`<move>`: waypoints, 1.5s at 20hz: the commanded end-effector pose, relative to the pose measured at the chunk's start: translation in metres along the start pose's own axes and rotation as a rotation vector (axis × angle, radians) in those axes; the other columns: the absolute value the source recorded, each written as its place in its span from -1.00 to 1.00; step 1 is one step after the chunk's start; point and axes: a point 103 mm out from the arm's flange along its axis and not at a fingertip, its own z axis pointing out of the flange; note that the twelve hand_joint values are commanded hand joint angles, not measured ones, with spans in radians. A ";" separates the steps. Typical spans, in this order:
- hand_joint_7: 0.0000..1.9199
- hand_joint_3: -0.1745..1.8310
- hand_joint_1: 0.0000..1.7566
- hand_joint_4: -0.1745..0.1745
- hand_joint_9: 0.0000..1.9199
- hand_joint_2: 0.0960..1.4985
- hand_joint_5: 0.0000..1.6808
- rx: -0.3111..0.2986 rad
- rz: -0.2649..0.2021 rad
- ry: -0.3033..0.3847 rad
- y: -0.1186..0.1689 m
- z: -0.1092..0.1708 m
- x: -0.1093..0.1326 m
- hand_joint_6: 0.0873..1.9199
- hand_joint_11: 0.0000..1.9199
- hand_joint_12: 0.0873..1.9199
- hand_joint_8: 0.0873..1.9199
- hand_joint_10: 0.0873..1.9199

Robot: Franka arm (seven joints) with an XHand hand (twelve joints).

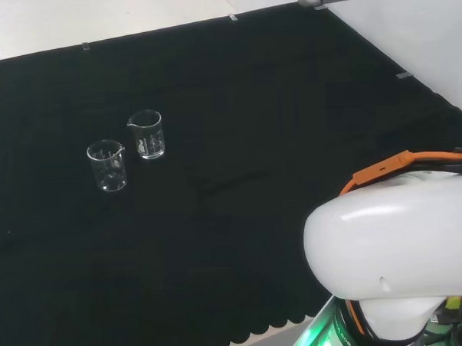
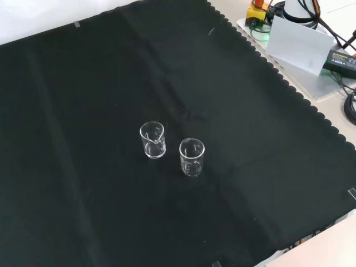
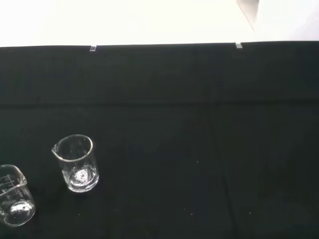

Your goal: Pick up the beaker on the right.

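1. We see two clear, empty beakers upright on the black cloth of the surface (image 1: 242,241). We take the left beaker (image 1: 106,165) of the head view as our landmark.
2. The target, the right beaker (image 1: 146,134), stands just beside that landmark, to its right and slightly farther off in the head view, the two apart and not touching.
3. In the front view the target is the beaker at the left (image 2: 152,140), with the landmark (image 2: 192,157) just beside it, lower and to the right.
4. The wrist view has the target (image 3: 76,163) close by the landmark (image 3: 13,202).
5. We cannot tell how the fingers stand. The arm's white link (image 1: 395,246) sits well apart from the landmark.
6. We judge the task at its opening step, the approach not yet made.
7. Next, we think, the reach must come down on the target's far side from the landmark, so the neighbour is not knocked.
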 end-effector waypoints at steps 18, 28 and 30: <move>-0.86 -0.38 -0.47 -0.21 -0.80 0.31 -0.70 0.083 -0.140 0.193 0.148 0.163 0.003 -1.00 -1.00 0.03 -0.60 -0.41; -0.87 -0.38 -0.43 -0.21 -0.80 0.29 -0.70 0.119 -0.216 0.278 0.196 0.226 0.037 -1.00 -1.00 0.04 -0.57 -0.41; -0.87 -0.39 -0.41 -0.21 -0.80 0.27 -0.70 0.126 -0.236 0.295 0.202 0.238 0.046 -1.00 -1.00 0.05 -0.57 -0.41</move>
